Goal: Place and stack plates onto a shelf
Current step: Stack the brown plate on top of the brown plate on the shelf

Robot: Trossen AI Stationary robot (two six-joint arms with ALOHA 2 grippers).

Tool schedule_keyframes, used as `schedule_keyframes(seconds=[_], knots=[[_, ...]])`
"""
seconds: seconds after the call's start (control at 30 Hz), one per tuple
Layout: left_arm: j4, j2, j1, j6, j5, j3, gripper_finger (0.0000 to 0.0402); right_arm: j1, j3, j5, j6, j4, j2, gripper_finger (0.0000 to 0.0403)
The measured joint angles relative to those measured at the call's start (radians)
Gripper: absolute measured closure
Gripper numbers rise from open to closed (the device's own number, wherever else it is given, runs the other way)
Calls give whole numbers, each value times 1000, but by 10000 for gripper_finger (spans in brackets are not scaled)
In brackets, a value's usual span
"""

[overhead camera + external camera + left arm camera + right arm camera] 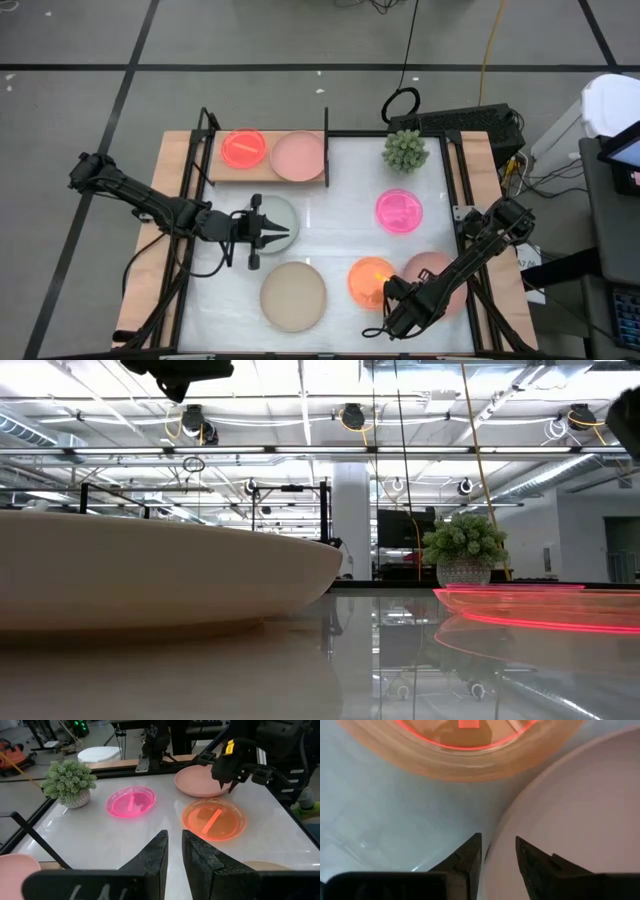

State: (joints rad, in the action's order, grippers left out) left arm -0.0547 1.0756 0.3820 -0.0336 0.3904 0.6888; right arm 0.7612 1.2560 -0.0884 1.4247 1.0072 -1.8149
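My left gripper (272, 232) is slightly open and stands over the grey-green plate (282, 212), which its own fingers hide in the left wrist view; I cannot tell whether it touches the plate. My right gripper (388, 300) is at the near left rim of a pale pink plate (440, 275), closing on it. Flat on the table lie a beige plate (293, 295), a neon orange plate (372, 280) and a neon pink plate (398, 211). The wooden shelf (262, 180) at the far left carries a neon orange plate (243, 148) and a pale pink plate (297, 156). My right gripper (497, 850) has the pale pink plate's rim (496, 836) between its two fingers, one finger over the plate's inside and one outside it. The fingers point almost straight down. The plate (580, 795) lies flat on the table.
A spiky green plant (405, 150) stands at the table's far right. The neon orange plate (465, 750) lies just left of the right fingers. Black shelf uprights (326, 130) rise at the shelf's ends. Bare tabletop (340, 215) lies between the shelf and the neon pink plate.
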Motion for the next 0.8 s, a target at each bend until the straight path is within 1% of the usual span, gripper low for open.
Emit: schedule_keyframes(seconds=[0.1,0.27,0.3,0.53,0.7,0.8], knots=[[0,0,0,6,0,0,339,0,-22,-44,4,-17,0,326],[1,0,0,6,0,0,339,0,-34,-64,-2,-29,0,386],[0,0,0,6,0,0,339,0,-34,-70,-7,-27,0,392],[0,0,0,6,0,0,339,1,-26,-72,-4,22,24,396],[0,0,0,10,0,0,339,6,49,-62,-9,169,37,400],[0,0,0,13,0,0,339,13,114,-33,-34,253,37,401]])
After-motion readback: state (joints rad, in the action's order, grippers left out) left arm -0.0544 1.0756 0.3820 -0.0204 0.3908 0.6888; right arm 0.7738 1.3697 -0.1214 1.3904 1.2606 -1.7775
